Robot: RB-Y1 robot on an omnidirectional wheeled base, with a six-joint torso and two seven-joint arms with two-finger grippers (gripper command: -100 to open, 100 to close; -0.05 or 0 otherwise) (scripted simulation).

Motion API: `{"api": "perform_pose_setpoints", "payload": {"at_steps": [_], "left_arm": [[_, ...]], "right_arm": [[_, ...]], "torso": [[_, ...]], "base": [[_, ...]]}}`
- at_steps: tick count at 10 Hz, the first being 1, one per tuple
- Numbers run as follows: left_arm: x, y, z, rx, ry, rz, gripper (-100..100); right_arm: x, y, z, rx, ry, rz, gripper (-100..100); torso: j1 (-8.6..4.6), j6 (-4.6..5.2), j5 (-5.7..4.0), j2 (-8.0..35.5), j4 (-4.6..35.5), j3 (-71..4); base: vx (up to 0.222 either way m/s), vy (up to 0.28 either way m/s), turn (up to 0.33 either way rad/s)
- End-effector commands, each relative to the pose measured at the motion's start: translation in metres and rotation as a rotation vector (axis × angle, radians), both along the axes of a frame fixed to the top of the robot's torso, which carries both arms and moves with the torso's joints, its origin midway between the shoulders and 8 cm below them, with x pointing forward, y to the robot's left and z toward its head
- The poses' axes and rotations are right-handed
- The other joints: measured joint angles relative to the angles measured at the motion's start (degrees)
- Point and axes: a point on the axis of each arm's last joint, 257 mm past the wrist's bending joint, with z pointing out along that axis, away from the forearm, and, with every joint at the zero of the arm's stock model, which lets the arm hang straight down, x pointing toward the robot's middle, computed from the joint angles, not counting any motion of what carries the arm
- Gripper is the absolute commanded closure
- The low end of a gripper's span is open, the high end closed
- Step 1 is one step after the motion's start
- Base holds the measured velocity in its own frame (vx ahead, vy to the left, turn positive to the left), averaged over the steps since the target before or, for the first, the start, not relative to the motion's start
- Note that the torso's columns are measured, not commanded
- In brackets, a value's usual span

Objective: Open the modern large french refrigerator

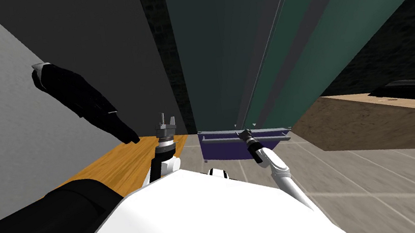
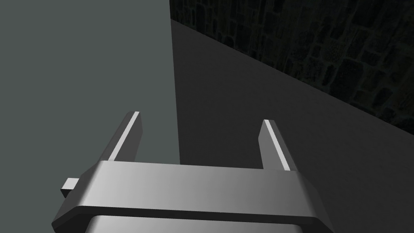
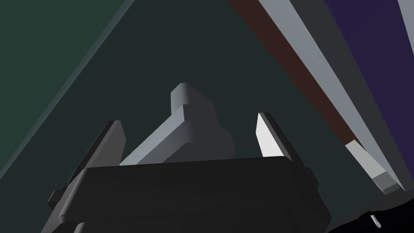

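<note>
Refrigerator (image 1: 214,44): tall, dark green, straight ahead on the floor, purple drawer (image 1: 222,150) at its foot. Right tool (image 3: 189,119): fingers spread either side of a grey handle (image 3: 178,131), not clamped. Left tool (image 2: 201,117): fingers apart, empty, by the refrigerator's left side.

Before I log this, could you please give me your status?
Left gripper open, beside fridge. Right gripper open, straddling door handle. Doors look shut. Nothing blocking.

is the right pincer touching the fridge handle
Cannot tell. The right wrist view shows the grey handle between the fingers of the open right pincer: a gap beside one finger, but its edge runs up to the other's base.
</note>
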Motion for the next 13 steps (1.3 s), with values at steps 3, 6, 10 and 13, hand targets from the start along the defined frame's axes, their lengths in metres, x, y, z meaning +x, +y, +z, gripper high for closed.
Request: {"api": "perform_pose_setpoints", "payload": {"at_steps": [3,6,10,13], "left_arm": [[0.000,0.000,0.000,0.000,0.000,0.000,0],[0.000,0.000,0.000,0.000,0.000,0.000,0],[0.000,0.000,0.000,0.000,0.000,0.000,0],[0.000,0.000,0.000,0.000,0.000,0.000,0]], "right_arm": [[0.005,-0.023,0.003,0.000,-0.003,-0.057,100],[0.008,-0.053,0.004,-0.001,-0.003,-0.137,100],[0.010,-0.094,0.006,-0.002,-0.002,-0.243,100],[0.005,-0.114,-0.001,-0.005,0.012,-0.296,100]], "torso": [[0.53,0.05,0.14,0.42,0.09,0.23],[0.57,-0.27,0.13,0.55,0.13,0.33],[0.54,-0.35,0.24,0.07,0.23,0.02],[0.01,-0.22,0.12,0.16,0.28,0.12]], "base": [[-0.053,0.122,-0.096],[-0.175,0.227,-0.120],[-0.160,0.250,-0.124],[-0.124,0.140,-0.076]]}}
